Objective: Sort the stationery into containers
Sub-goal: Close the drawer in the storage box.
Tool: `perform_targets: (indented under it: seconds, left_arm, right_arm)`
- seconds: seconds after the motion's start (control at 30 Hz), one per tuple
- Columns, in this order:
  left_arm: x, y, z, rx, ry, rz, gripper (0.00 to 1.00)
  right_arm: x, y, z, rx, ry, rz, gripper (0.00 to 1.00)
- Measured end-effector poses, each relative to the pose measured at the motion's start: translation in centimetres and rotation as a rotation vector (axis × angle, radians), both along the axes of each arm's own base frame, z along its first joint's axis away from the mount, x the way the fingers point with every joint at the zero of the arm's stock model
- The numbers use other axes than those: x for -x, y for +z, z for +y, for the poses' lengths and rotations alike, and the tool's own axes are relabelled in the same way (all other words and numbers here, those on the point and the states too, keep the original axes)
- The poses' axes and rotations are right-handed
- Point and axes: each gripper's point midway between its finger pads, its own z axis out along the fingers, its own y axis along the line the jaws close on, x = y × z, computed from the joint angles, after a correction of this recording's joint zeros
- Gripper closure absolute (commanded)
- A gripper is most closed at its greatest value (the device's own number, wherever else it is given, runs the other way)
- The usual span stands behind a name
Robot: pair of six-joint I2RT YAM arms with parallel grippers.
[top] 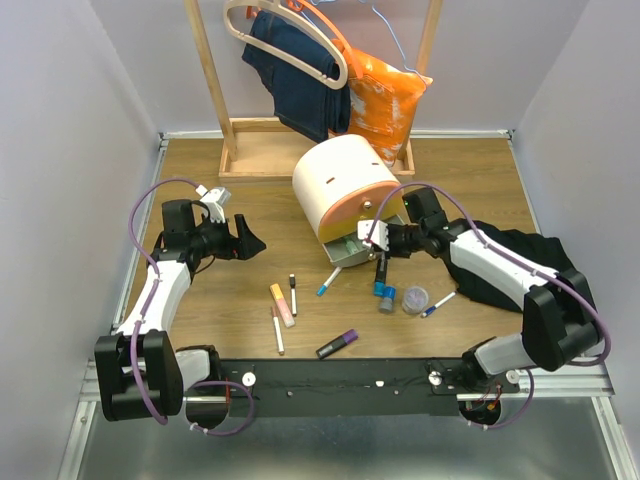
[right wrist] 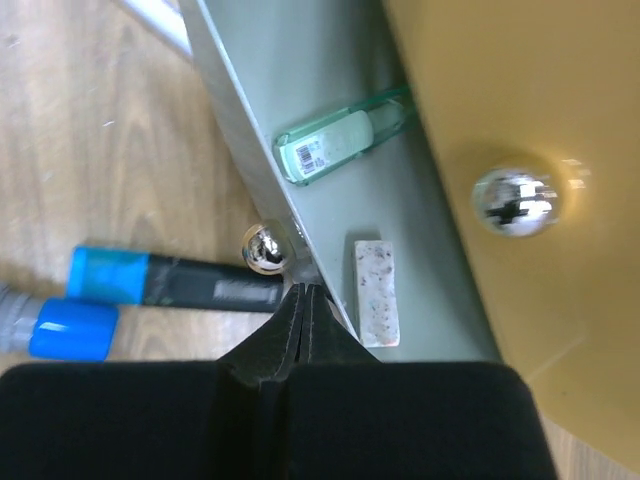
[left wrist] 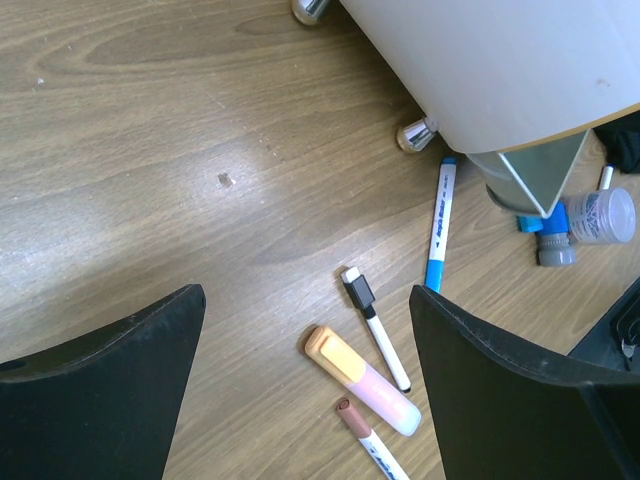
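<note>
Stationery is split. A grey speckled eraser block (right wrist: pixel 376 292) and a mint-green labelled stick (right wrist: pixel 335 147) lie inside the pulled-out drawer (top: pixel 342 262) of the cream round-topped cabinet (top: pixel 340 175). An orange-pink highlighter (top: pixel 282 305), a blue-capped black marker (top: pixel 381 272), a clear plastic jar (top: pixel 415 299) and slim white pens (top: pixel 277 330) lie loose on the wooden surface (top: pixel 200 300) in front. My right tool (right wrist: pixel 303 300) is pinched shut on nothing, tips at the drawer's rim. My left tool (top: pixel 248 238) gapes wide and empty above the pens. I judge the sorting partway done. Next I'd push the drawer shut with the closed right tool.
</note>
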Motion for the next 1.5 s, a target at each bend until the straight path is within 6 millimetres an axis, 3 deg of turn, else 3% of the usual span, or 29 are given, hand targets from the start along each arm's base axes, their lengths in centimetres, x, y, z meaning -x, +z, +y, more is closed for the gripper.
perform_targets:
  seconds: [0.3, 0.73, 0.93, 1.2, 1.33, 1.5]
  left_arm:
    - [0.1, -0.3, 0.1, 0.001, 0.003, 0.011, 0.08]
    - [0.1, -0.4, 0.1, 0.000, 0.003, 0.017, 0.08]
    - [0.3, -0.6, 0.1, -0.001, 0.001, 0.030, 0.08]
    - [0.6, -0.8, 0.1, -0.001, 0.001, 0.036, 0.08]
    - [0.6, -0.8, 0.1, -0.001, 0.001, 0.037, 0.08]
    - [0.7, -0.9, 0.1, -0.002, -0.001, 0.043, 0.08]
  right_arm:
    - [-2.5, 1.7, 1.7, -0.085, -0.065, -0.082, 0.99]
    - [-4.0, 1.7, 4.1, -0.152, -0.134, -0.134, 0.99]
    - [-3.8, 1.8, 4.3, -0.168, -0.168, -0.131, 0.99]
    - [-1.9, 4.6, 4.1, -0.233, -0.171, -0.142, 0.99]
    - [-1.3, 3.3, 4.0, -0.210, -0.168, -0.113, 0.99]
    - [-1.3, -0.5, 3.4, -0.135, -0.195, -0.052, 0.99]
